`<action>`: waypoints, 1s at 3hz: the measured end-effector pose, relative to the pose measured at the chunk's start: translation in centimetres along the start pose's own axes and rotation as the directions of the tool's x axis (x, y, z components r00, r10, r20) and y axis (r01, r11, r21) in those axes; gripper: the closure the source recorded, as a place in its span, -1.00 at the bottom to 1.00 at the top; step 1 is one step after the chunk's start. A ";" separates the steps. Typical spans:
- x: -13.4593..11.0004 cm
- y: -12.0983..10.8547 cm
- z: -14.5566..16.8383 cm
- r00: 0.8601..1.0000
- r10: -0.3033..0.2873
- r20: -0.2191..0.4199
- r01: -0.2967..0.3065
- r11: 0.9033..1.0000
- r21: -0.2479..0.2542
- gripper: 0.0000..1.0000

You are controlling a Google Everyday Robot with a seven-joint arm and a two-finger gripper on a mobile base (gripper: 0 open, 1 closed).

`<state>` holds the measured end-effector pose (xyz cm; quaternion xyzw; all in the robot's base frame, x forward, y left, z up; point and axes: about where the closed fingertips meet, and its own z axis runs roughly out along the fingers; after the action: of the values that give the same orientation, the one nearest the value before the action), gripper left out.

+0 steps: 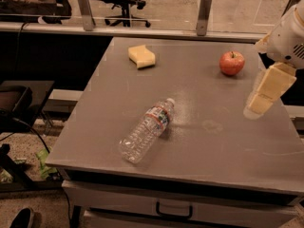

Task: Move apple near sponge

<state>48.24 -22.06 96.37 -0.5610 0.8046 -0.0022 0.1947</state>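
A small red apple (232, 62) with a yellowish patch stands on the grey table (199, 146) at the far right. A pale yellow sponge (141, 56) with wavy edges lies at the far middle-left of the table, well apart from the apple. My gripper (264, 95) hangs at the right edge of the view, with pale yellow fingers pointing down and left. It is in front of and to the right of the apple, above the table, and holds nothing.
A clear plastic water bottle (146, 131) with a red-blue label lies on its side in the middle front of the table. A drawer handle (174, 211) shows below the table's front edge. Office chairs (124, 4) stand beyond a glass rail at the back.
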 end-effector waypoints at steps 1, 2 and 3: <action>0.0 0.0 0.0 1.000 0.000 0.000 0.000 1.000 0.000 -1.00; -0.3 -1.5 0.4 1.000 0.016 0.019 -0.017 1.000 0.013 -1.00; -0.4 -4.0 0.9 0.998 0.042 0.041 -0.044 0.998 0.040 -1.00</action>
<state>52.29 -22.98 96.52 -0.5395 0.8121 -0.0034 0.2224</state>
